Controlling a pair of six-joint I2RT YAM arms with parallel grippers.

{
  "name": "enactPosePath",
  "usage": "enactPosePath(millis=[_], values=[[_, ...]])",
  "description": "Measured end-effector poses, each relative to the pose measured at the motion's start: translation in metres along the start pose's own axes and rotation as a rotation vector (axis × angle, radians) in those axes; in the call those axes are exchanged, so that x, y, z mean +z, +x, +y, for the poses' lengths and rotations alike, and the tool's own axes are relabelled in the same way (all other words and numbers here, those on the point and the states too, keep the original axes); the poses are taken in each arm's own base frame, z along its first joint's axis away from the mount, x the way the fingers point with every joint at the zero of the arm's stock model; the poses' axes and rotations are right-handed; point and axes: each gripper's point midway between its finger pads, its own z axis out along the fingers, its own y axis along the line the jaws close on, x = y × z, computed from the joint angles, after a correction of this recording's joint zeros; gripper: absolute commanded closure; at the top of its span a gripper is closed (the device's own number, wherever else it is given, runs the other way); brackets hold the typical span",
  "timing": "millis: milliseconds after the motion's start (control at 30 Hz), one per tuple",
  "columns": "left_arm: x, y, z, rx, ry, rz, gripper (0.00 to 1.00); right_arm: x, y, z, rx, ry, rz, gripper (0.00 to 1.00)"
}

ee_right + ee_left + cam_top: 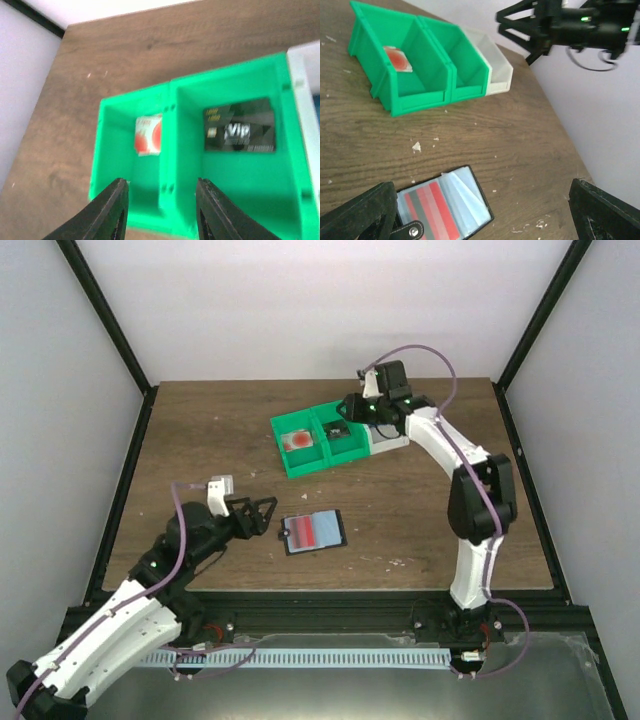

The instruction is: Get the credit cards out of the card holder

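Just left of the card holder (313, 532), the left end effector (262, 515) hangs well above the counter (200, 440), fingers spread wide, holding nothing. The card holder lies open and flat, black-rimmed, with a red striped card (432, 210) tucked in the panel nearer that end effector and clear blue-grey sleeves on the other. Drawing this card out probably calls for pinning the holder's rim and sliding the card along its pocket, lest the whole holder lift. Well beyond the card holder, green bins (415, 100) hold a red-and-white card (148, 135) and a black card (239, 131). Above them hovers the right end effector (160, 205), fingers apart, empty.
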Motion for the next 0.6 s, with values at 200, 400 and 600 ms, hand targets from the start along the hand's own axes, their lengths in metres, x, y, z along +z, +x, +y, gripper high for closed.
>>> enactPosePath(millis=[200, 400, 600], values=[[0.019, 0.023, 0.004, -0.058, -0.009, 0.113, 0.19, -0.049, 0.063, 0.044, 0.003, -0.057, 0.016, 0.61], [0.044, 0.066, 0.01, -0.147, 0.033, 0.271, 0.24, -0.067, 0.144, 0.077, -0.003, -0.097, 0.106, 0.63], [0.061, 0.103, 0.014, -0.257, 0.081, 0.386, 0.26, -0.081, 0.205, 0.089, 0.016, -0.125, 0.153, 0.71]])
